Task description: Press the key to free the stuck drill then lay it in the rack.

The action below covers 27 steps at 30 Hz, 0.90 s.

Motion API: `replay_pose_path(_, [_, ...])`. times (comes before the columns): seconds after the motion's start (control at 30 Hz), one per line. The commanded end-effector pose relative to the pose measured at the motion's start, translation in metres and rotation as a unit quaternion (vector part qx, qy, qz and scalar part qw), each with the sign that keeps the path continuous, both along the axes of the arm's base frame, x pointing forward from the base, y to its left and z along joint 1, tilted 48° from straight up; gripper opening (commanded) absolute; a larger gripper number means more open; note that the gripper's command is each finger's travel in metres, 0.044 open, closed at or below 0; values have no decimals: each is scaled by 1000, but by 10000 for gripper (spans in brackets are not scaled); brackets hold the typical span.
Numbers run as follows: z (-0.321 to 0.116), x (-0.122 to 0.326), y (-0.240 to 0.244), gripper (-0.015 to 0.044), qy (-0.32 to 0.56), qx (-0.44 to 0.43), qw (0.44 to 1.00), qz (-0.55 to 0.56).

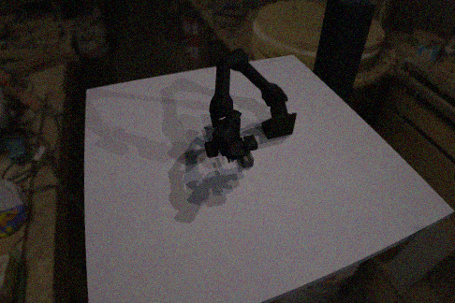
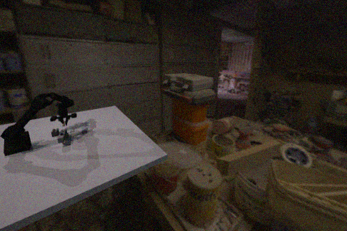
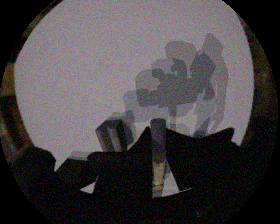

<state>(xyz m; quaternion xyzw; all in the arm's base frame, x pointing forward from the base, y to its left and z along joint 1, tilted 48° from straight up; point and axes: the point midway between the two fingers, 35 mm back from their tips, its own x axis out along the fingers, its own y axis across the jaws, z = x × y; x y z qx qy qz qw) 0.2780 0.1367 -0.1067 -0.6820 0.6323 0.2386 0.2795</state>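
My gripper (image 1: 232,157) (image 2: 65,122) (image 3: 153,128) points down and is shut on the drill (image 3: 158,142), a thin grey upright rod with a yellow band, seen between the dark fingers in the wrist view. In the exterior view the fingers stand just above a small dark block (image 2: 65,138). Whether the drill's lower end is clear of its seat cannot be told. A dark grooved block (image 3: 112,136) stands left of the fingers in the wrist view; whether it is the rack or holds the key is unclear. The key cannot be made out.
Small dark blocks (image 2: 55,132) (image 2: 85,130) stand to both sides below the gripper in the exterior view. Another dark block (image 3: 75,169) is partly hidden by the fingers in the wrist view. Overlapping arm shadows lie on the white table top (image 1: 304,200) (image 2: 125,145). The picture is dark and grainy.
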Motion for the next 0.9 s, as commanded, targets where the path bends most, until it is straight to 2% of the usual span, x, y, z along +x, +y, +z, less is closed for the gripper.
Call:
replay_pose_path(0.0, [-1,-6,2,0,0,1,1000,0])
replay_pose_path(0.87, [-10,-55,8,0,1,2,1000,0])
